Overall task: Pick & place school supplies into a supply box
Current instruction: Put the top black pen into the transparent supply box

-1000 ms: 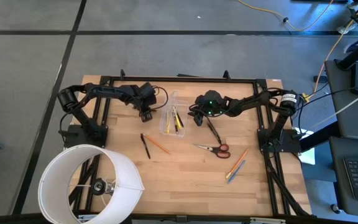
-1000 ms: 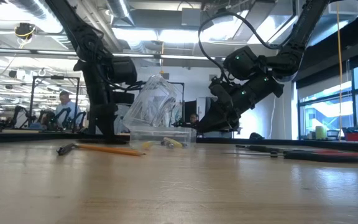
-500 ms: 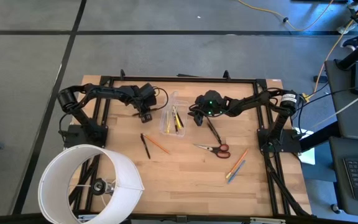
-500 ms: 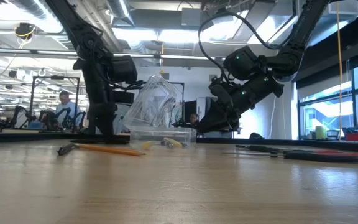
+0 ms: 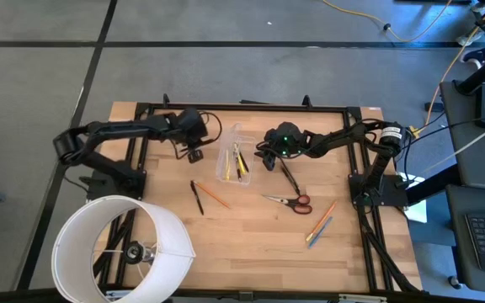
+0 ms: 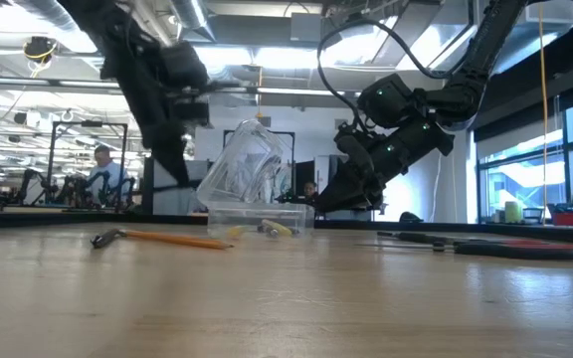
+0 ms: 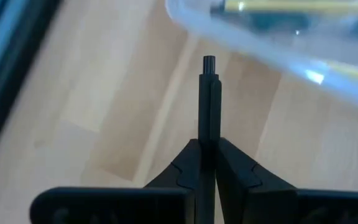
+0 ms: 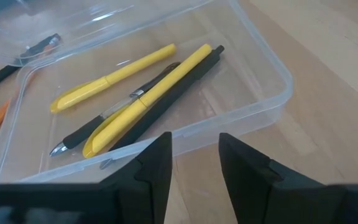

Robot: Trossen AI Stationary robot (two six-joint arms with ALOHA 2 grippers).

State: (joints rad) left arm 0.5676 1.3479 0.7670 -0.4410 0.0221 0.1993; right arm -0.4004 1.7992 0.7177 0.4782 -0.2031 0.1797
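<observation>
Flanking supply box [image 5: 232, 155] (both hands)

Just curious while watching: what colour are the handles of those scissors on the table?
Red, on the scissors lying flat on the wood; the high view shows them best.

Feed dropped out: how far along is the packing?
Done: yellow and black pens lie in the supply box. In hand: left end effector grips a thin black pen; right end effector open beside the box. Remaining: scissors, orange pencil, loose black pen, dark pen, orange and blue pair.
</observation>
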